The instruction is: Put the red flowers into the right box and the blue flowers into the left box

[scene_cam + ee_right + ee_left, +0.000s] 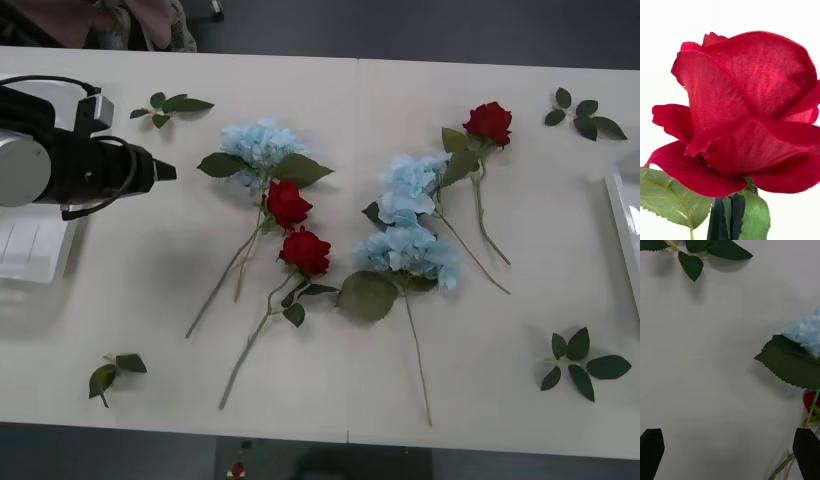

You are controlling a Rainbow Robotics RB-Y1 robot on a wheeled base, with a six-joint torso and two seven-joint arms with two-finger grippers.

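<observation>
Against right end effector (724,221), red flower (745,112)

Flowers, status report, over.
Left gripper open over table near blue flowers. Right gripper shut on red rose. Three roses unsorted. Nothing blocking.

White table (150,300) w/ loose flowers, leaf sprigs & trays at both edges.

Centre: 3 red flowers (305,250) & 3 blue flowers (408,248) lie flat, stems overlapping; two roses sit just below the left blue cluster, third rose at far right-centre beside the other two clusters. Leaf sprigs (580,365) at 4 spots: far-left, far-right, near-left, near-right. Left box (30,250) on the table's left edge, right box (622,225) at the right edge, only partly in frame.
</observation>
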